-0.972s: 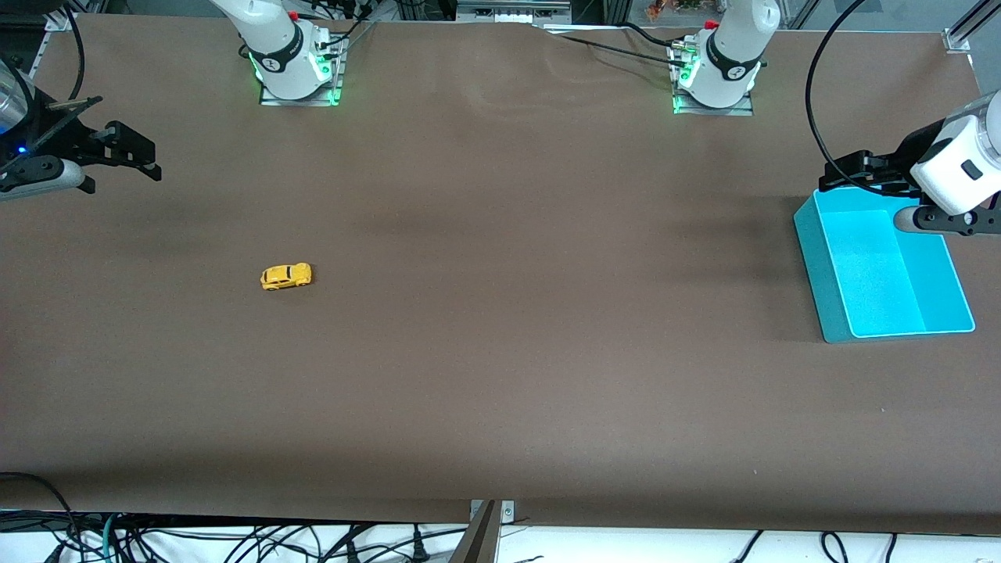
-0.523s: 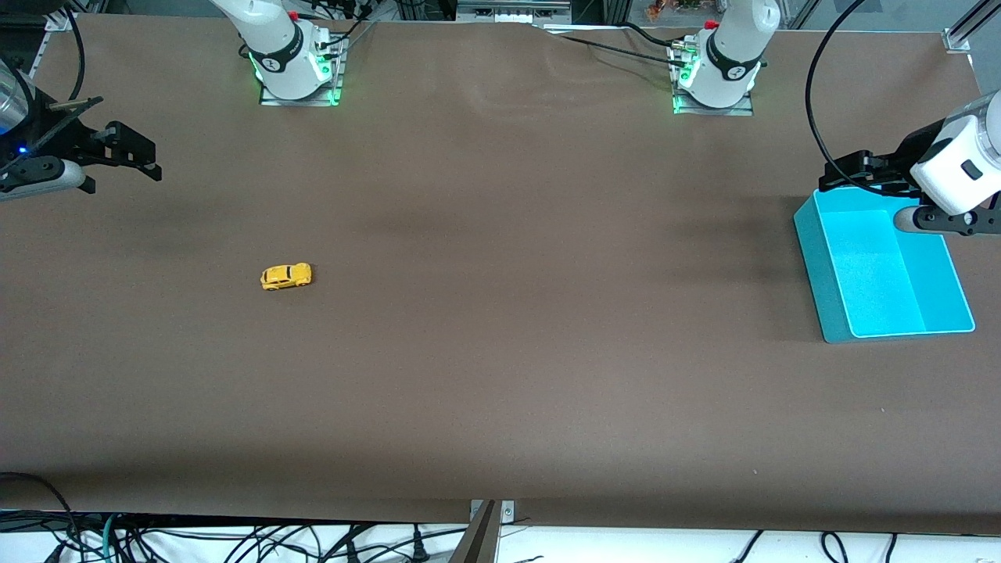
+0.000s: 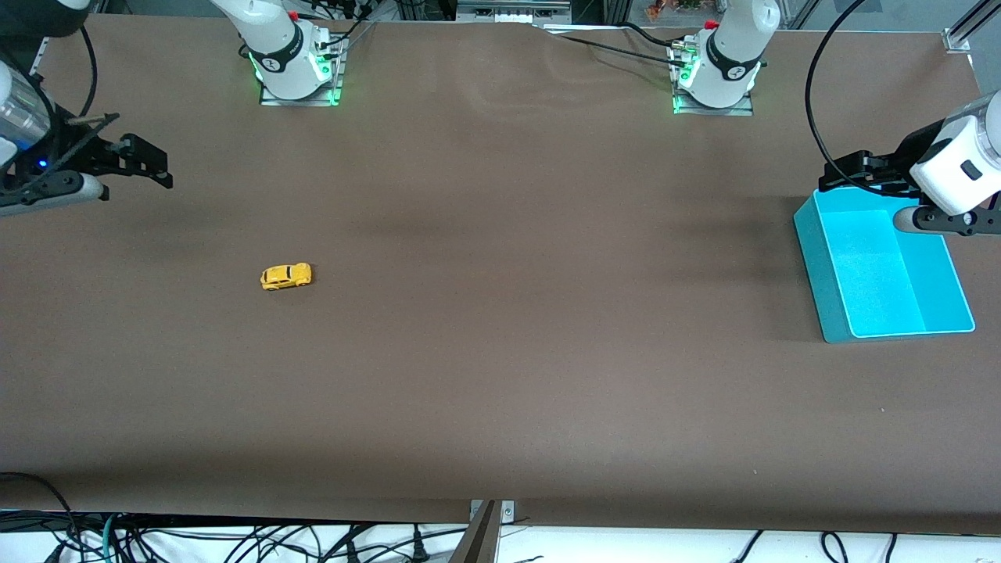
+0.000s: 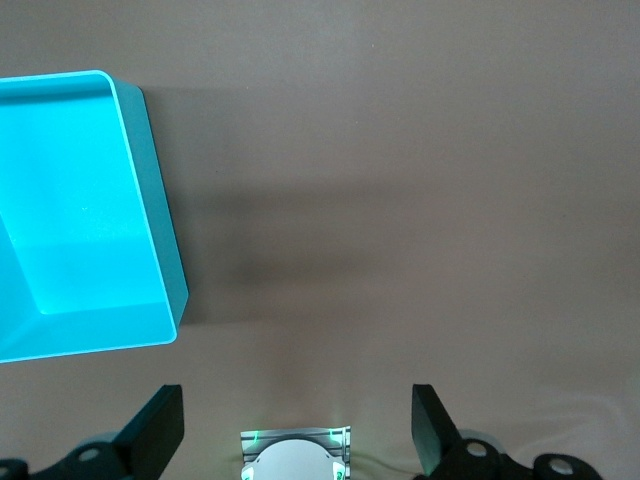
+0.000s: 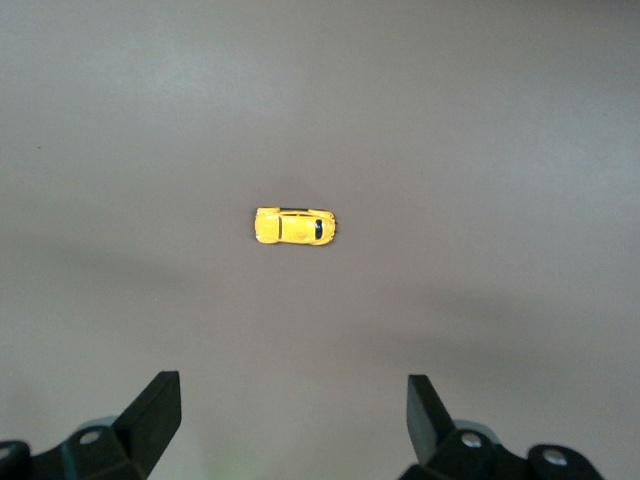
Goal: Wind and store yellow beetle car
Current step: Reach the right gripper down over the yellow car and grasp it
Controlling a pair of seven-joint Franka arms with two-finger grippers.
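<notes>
1. The yellow beetle car [image 3: 285,276] sits on its wheels on the brown tabletop [image 3: 500,352], in the half toward the right arm's end and well in from every edge. Nothing touches it. In the right wrist view it lies lengthwise across the gap between the jaws, some way off.

2. The right gripper [image 3: 145,164] hangs over the tabletop near the edge at the right arm's end, with its jaws spread wide and nothing between them. It points toward the car but is well apart from it.

3. The left gripper [image 3: 848,173] hangs over the rim of the turquoise bin [image 3: 821,266], at the corner of the bin nearest the robot bases. Its jaws are released and empty too. This arm waits.

4. The bin stands at the left arm's end of the tabletop and holds nothing.

5. The step in hand looks like the very first one: the reach toward the car. Neither winding nor storing has begun.

6. The next move calls for bringing the right gripper over the car and down, with the jaws straddling the narrow body. The toy is tiny and on wheels, so an off-centre closing could roll it away.
</notes>
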